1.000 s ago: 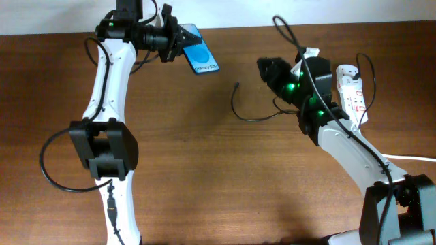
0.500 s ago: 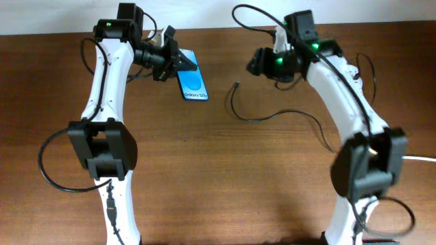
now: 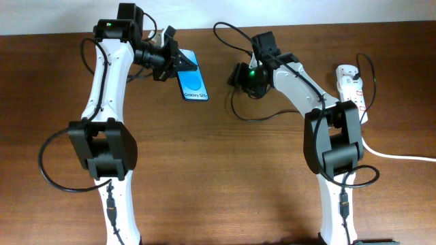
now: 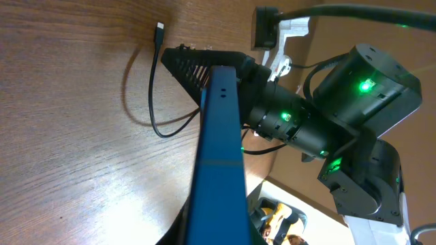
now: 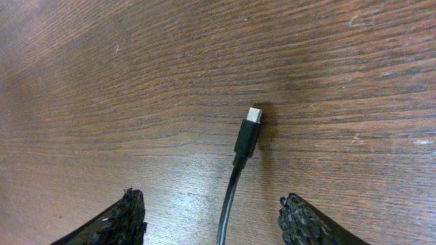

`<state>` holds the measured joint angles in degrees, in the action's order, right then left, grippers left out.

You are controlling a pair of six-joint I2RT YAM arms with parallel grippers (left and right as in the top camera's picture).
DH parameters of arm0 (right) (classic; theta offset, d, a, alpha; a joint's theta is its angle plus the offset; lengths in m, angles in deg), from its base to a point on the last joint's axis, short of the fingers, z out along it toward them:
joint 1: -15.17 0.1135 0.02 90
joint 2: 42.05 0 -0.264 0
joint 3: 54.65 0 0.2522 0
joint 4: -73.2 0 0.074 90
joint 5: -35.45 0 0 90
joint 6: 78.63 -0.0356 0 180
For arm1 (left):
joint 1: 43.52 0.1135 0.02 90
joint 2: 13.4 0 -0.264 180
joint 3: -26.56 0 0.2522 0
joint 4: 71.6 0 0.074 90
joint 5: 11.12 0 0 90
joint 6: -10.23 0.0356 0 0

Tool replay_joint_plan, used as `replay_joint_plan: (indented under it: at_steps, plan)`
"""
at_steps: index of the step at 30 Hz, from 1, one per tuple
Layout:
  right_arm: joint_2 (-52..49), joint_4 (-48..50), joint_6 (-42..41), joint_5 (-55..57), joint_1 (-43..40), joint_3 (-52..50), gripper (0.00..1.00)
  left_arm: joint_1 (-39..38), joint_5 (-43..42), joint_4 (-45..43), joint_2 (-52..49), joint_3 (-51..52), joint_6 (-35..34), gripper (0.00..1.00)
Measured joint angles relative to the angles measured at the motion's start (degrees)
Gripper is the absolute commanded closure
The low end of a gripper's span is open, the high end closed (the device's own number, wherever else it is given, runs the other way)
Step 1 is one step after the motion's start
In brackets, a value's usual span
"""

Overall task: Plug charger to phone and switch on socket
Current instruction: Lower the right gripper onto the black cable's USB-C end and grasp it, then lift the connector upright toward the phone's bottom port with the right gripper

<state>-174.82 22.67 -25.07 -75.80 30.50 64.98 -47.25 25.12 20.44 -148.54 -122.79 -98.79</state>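
two arms (image 3: 109, 88) stand over one brown wooden desk (image 3: 225, 184), each ending in one hand. the left hand (image 3: 172, 60) is pinched on the one phone (image 3: 193, 83), holding it by its upper end; the blue screen faces the overhead camera, with the dark lettering at the lower end. in the left wrist view the phone (image 4: 219, 150) appears edge-on as a blue strip, with one ribbed black finger (image 4: 194, 64) of the right hand behind it, apart from it; whether the phone's lower end touches the desk cannot be told. the one charger (image 3: 253, 117) lies on the desk as a thin black loop between the phone and the socket, and its single connector tip (image 5: 250, 133) rests flat on the wood, unplugged and apart from the phone. the right hand (image 5: 214, 221) is spread, its two fingertips (image 5: 129, 218) standing one on either side of the cable just behind the tip, apart from it. the one white socket (image 3: 351, 85) lies near the right edge of the desk, well apart from the right hand, with one thick white cord (image 3: 398, 155) running off to the right; its red switches are too small to read.
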Motion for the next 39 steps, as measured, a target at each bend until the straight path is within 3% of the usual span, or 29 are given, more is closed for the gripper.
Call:
replay_joint_plan:
  at_steps: [3,11,14,17,18,20,25,28,32,36,39]
  plan:
    - [-0.1,0.0,-1.4,0.9,0.0,0.0,0.48,0.0,0.0,0.0,0.0,0.0,0.0,1.00]
    - [-3.0,2.4,-3.0,0.9,0.3,0.0,0.57,0.0,0.0,0.0,0.0,0.0,0.0,1.00]
    - [-3.3,3.0,-3.9,0.8,0.5,0.0,0.70,0.0,0.1,0.0,0.0,0.0,0.0,1.00]
    - [-3.9,3.9,-4.3,0.6,0.9,0.1,0.72,0.0,0.1,0.0,0.0,0.0,0.0,1.00]
    - [-4.1,4.3,-4.3,0.6,1.3,0.1,0.75,0.0,0.1,0.0,0.0,0.0,0.0,1.00]
    - [-4.2,4.3,-4.4,0.7,1.7,0.2,0.95,0.0,0.1,0.0,0.0,0.0,0.0,1.00]
    - [-4.9,4.3,-4.2,-2.0,0.4,0.2,0.96,0.0,0.7,0.0,0.0,0.0,0.0,1.00]
    - [-5.3,4.8,1.8,-13.7,-5.2,0.2,0.96,0.0,1.0,0.0,0.0,0.0,0.0,1.00]
    - [-3.3,-2.4,22.5,-36.1,-12.5,0.0,0.96,0.0,2.1,-0.1,0.0,0.0,0.0,1.00]
    - [9.6,-23.1,43.8,-42.9,-14.7,0.1,0.96,0.0,1.4,-0.1,0.0,0.0,0.8,1.00]
    - [18.5,-32.5,50.4,-40.4,-15.3,0.1,0.96,0.0,-2.2,-0.1,0.0,0.0,3.8,1.00]
